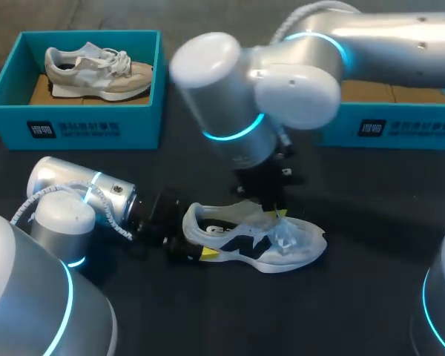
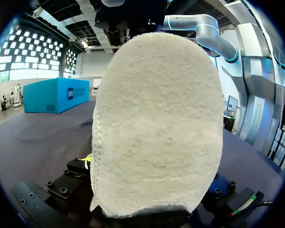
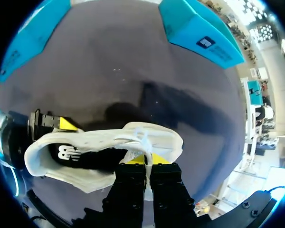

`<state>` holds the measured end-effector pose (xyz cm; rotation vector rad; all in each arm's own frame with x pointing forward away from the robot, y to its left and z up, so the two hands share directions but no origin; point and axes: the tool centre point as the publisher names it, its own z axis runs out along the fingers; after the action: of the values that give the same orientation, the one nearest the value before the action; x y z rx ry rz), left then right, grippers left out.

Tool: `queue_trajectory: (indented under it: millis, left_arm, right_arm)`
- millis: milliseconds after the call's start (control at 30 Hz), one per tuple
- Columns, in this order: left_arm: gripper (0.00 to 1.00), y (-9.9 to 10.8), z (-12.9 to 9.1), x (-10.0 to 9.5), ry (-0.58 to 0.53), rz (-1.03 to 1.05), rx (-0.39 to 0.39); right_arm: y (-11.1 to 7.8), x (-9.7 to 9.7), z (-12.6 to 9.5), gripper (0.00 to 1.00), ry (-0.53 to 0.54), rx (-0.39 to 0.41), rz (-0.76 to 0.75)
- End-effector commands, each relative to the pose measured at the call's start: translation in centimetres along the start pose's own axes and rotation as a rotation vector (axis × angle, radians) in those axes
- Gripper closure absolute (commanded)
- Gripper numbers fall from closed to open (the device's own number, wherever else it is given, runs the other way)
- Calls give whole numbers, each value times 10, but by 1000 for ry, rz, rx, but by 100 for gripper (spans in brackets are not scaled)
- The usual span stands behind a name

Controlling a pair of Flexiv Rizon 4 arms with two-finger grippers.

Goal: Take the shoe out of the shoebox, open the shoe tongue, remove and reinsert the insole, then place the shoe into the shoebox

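A white shoe with black side panels lies on the dark table, toe to the right. My left gripper comes in low from the left and straddles the heel, one yellow fingertip pressed to the heel's far side. The left wrist view is filled by the heel's fuzzy white back, which hides that gripper's fingertips. My right gripper hangs over the shoe's opening, shut on the thin white tongue that runs between its fingers. The shoe's black lining shows.
A blue shoebox at the back left holds a beige shoe. A second blue shoebox stands at the back right, partly behind my right arm. Bare dark tabletop lies in front of the shoe.
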<state>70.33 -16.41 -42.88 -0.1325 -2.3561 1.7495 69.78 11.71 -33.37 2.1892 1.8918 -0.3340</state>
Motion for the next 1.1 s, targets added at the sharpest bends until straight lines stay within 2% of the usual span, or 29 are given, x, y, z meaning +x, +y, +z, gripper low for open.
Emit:
queue_trajectory:
  millis: [33,200,433,1100]
  left_arm:
    - [100,2,1,-1,-2,-1,-2]
    - [100,2,1,-1,-2,-1,-2]
    - [100,2,1,-1,-2,-1,-2]
    - [100,2,1,-1,-2,-1,-2]
  right_arm:
    - [0,-22,11,100,290,-14,206]
    - [2,-26,16,100,428,-12,221]
    - [4,-29,23,100,547,14,222]
    - [-1,-42,31,100,615,69,192]
